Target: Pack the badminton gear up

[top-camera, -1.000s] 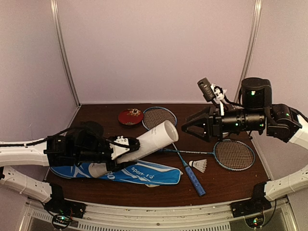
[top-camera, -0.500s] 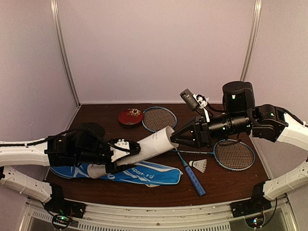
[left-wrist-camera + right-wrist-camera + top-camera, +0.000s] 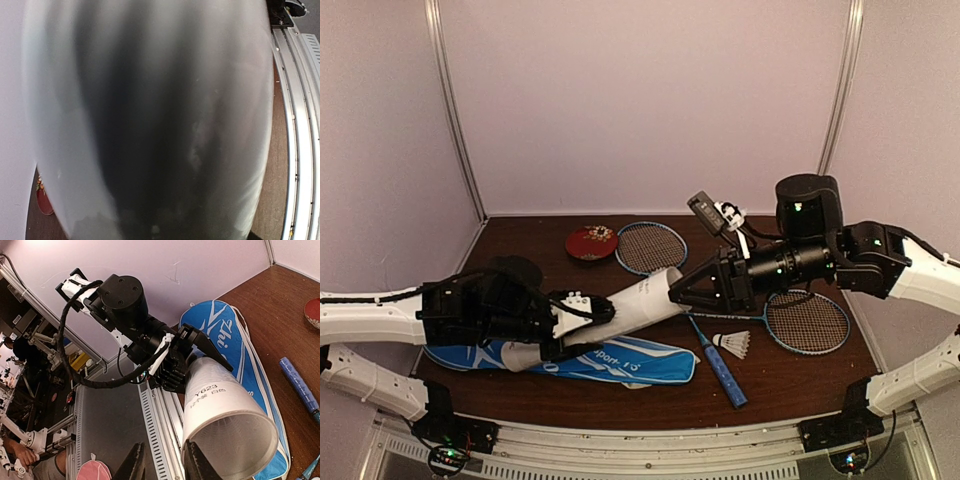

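Observation:
My left gripper (image 3: 572, 318) is shut on the long white tube (image 3: 630, 302) and holds it tilted above the table, open end up and to the right. The tube fills the left wrist view (image 3: 150, 120) as a blur. My right gripper (image 3: 673, 296) is open right at the tube's open mouth; in the right wrist view (image 3: 164, 449) one finger (image 3: 196, 462) stands against the rim of the tube (image 3: 225, 410). The blue racket bag (image 3: 615, 362) lies under the tube. Two rackets (image 3: 651, 246) (image 3: 807, 321) and one shuttlecock (image 3: 732, 343) lie on the table. The second shuttlecock is not visible.
A small red round dish (image 3: 591, 242) sits at the back of the table. A blue racket handle (image 3: 723, 375) points toward the front edge. A metal rail (image 3: 650, 440) runs along the near edge. Walls close in the back and sides.
My right gripper has moved left and down to the tube's open end, and its jaws have narrowed. The left arm holds the tube a little lower.

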{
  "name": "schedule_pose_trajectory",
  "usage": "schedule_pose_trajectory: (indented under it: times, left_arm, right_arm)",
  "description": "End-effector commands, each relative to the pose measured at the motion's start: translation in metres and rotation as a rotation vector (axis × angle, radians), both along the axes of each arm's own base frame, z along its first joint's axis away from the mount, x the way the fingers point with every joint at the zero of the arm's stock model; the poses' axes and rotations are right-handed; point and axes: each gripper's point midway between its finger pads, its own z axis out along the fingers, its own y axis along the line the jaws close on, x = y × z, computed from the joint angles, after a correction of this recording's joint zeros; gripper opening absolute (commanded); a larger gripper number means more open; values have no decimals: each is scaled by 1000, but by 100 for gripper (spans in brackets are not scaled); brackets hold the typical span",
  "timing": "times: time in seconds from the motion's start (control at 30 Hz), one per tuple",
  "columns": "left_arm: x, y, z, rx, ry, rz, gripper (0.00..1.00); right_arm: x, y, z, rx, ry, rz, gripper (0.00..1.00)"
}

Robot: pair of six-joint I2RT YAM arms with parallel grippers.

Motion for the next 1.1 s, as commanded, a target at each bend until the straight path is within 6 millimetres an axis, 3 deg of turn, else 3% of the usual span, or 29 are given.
schedule_pose_trajectory:
  times: [0.0,0.3,0.4,0.63,1.07]
  left_arm:
    - [1,-11,22,-86,-19,-17,44]
    - [0,-11,22,-98,-19,-17,44]
    - [0,-10,21,-97,-17,-18,43]
    - [-1,-5,14,-78,-11,-5,42]
    - [-3,0,-4,-40,15,3,39]
  right_arm:
    - [4,0,-8,-15,-9,-30,28]
    - [8,-4,-17,-35,-1,-63,26]
    - [5,-3,-16,-28,2,-44,13]
    - [1,-10,-1,6,-26,-37,0]
    - [5,-36,17,112,-21,-90,0]
